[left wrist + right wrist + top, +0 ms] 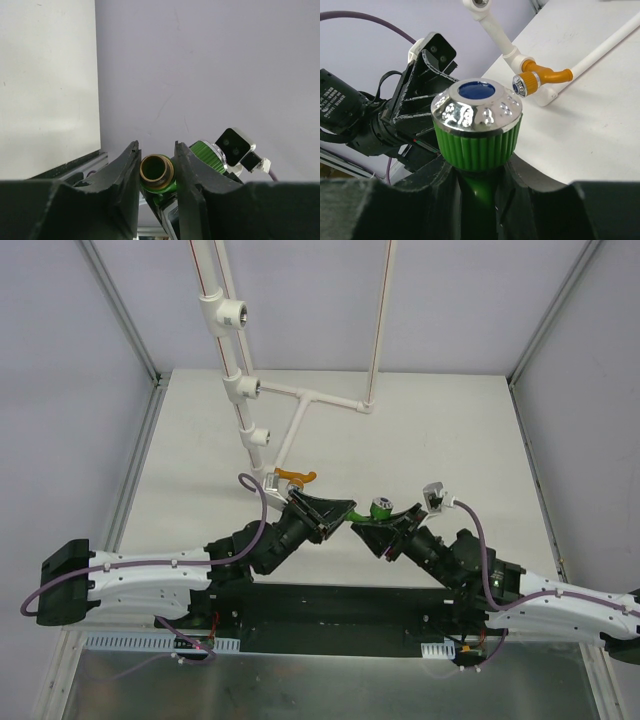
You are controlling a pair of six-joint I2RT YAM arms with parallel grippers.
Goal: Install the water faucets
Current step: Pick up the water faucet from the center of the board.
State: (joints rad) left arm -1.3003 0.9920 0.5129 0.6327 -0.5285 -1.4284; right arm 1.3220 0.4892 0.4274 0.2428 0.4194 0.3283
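White desk, grey walls, white pipe run at the back. We saw the green faucet held up between both arms near the desk's front edge. The right gripper was clamped on its green stem just under the ribbed, chrome-capped knob, and the left gripper was set narrow on the brass threaded end, both jaws against it. We noted the orange faucet joined to the near end of the white pipe, lying just above the left gripper in the top view, clear of both.
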